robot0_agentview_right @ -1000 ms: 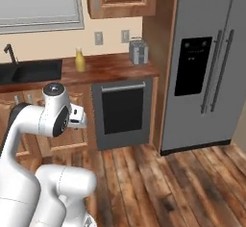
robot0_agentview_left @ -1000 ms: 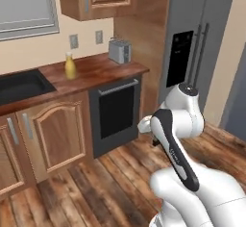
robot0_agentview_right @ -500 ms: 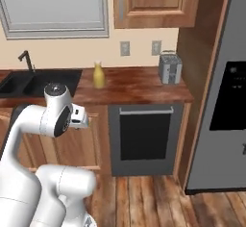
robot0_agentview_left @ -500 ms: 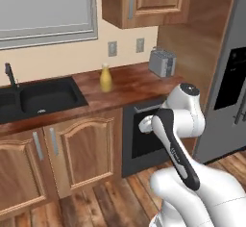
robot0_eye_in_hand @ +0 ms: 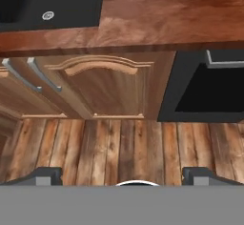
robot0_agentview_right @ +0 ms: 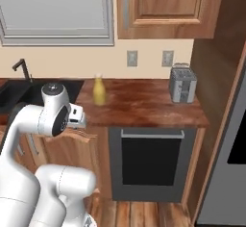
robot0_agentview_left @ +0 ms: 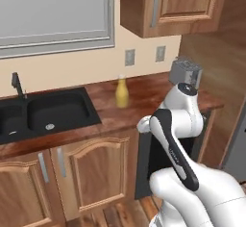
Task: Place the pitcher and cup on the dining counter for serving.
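Home kitchen: sink [robot0_agentview_left: 45,113], toaster [robot0_agentview_right: 182,83], oven [robot0_agentview_right: 151,158].

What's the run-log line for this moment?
phase: approach | pitcher: upright on worktop, right of sink, untouched | gripper: open, empty, over floor | toaster: far right

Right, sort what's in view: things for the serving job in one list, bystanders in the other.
For the job:
- pitcher, standing on the worktop right of the sink
- end effector, open, holding nothing

Just lying about:
- toaster
- sink and faucet
- oven
- wall outlets
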You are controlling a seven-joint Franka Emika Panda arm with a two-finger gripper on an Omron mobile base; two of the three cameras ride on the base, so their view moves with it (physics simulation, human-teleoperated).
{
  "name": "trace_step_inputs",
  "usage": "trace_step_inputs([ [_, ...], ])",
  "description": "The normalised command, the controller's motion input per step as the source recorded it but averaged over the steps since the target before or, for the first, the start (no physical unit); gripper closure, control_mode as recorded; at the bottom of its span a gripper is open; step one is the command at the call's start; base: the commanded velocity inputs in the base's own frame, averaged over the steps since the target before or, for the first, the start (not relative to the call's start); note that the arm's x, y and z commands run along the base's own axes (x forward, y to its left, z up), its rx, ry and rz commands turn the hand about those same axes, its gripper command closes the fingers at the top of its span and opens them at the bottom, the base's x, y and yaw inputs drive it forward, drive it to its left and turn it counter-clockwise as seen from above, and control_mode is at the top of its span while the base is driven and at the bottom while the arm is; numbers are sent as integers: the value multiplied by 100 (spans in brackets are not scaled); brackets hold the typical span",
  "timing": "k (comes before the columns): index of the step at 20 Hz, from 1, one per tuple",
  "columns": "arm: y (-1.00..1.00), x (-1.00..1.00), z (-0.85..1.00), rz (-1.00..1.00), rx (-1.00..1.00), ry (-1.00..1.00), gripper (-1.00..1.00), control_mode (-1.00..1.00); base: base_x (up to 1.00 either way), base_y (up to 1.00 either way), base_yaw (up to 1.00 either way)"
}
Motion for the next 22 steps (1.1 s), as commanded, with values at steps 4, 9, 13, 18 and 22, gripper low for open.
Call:
trace_step_inputs([
  [4,0,0,0,0,0,0,-100,100,60,-18,7],
  [9,0,0,0,0,0,0,-100,100,56,-30,11],
  [13,0,0,0,0,0,0,-100,100,49,-64,19],
  [18,0,0,0,0,0,0,-100,100,45,-62,15],
  [22,0,0,0,0,0,0,-100,100,55,-5,0],
])
